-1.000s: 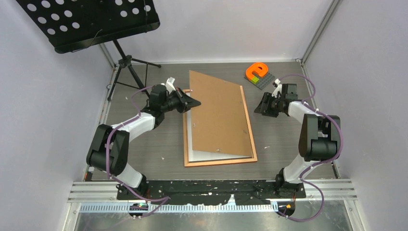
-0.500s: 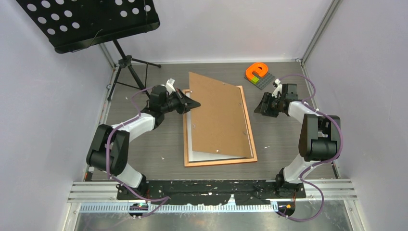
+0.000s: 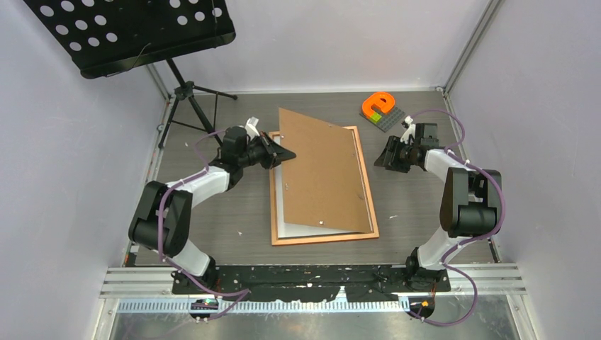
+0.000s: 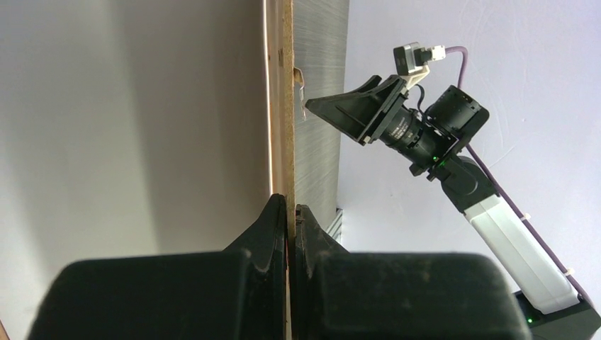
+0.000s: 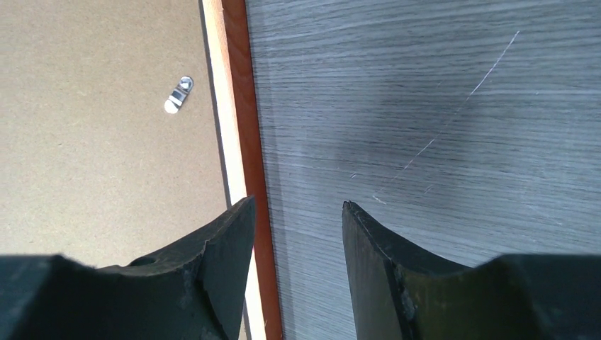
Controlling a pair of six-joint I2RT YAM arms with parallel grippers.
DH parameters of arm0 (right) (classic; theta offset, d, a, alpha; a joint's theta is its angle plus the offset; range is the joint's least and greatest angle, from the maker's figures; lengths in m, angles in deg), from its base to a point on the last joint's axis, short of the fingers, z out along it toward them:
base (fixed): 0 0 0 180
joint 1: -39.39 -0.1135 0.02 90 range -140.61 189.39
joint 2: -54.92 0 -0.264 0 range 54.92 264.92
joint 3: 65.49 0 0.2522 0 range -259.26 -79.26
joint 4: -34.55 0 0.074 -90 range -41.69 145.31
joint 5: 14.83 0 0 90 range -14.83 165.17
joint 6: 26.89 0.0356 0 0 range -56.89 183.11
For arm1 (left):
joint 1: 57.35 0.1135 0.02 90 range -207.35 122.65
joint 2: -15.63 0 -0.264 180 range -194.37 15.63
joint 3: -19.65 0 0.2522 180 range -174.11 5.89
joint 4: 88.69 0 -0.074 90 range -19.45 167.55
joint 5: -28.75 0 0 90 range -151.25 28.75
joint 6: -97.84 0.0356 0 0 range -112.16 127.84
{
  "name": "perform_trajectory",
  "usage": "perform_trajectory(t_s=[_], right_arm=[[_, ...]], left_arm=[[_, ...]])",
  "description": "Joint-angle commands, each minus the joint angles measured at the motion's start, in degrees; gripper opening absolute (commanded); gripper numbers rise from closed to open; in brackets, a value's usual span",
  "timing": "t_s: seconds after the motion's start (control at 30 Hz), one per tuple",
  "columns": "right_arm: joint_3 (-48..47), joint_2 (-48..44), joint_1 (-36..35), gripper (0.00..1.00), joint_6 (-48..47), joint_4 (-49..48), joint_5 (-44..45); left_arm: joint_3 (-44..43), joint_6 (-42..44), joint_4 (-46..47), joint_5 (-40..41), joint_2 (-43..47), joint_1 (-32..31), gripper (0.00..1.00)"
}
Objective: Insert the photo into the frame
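The frame (image 3: 368, 191) lies flat on the table, its thin orange-brown border showing round the edges. A white sheet (image 3: 283, 227), the photo's white back, lies inside it at the near left; its printed side is hidden. A brown backing board (image 3: 322, 170) lies tilted over the frame. My left gripper (image 3: 287, 152) is shut on the board's left edge, seen edge-on in the left wrist view (image 4: 287, 142) between the closed tips (image 4: 289, 202). My right gripper (image 3: 384, 157) is open and empty just to the right of the frame's right rail (image 5: 244, 106), its gap (image 5: 298, 209) above bare table.
An orange and green toy on a grey plate (image 3: 379, 108) sits at the back right. A black music stand (image 3: 127, 35) with tripod legs stands at the back left. A metal clip (image 5: 178, 94) sits on the board. Walls enclose the table.
My left gripper has shifted the board's left edge slightly down. The right arm has not moved.
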Motion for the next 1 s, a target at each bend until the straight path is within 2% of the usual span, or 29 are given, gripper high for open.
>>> perform_trajectory(t_s=[0.0, 0.37, 0.97], right_arm=[[-0.37, -0.16, 0.37, 0.55, 0.04, -1.25, -0.95], [0.09, 0.04, 0.37, 0.55, 0.46, -1.89, -2.13], [0.63, 0.19, -0.55, 0.55, 0.5, -2.67, -2.69]], left_arm=[[-1.1, -1.2, 5.07, -1.1, -0.59, -0.4, 0.0], [-1.52, -0.92, 6.54, -0.6, -2.68, -0.58, 0.0], [-0.59, 0.33, 3.3, 0.58, -0.29, -0.46, 0.0]])
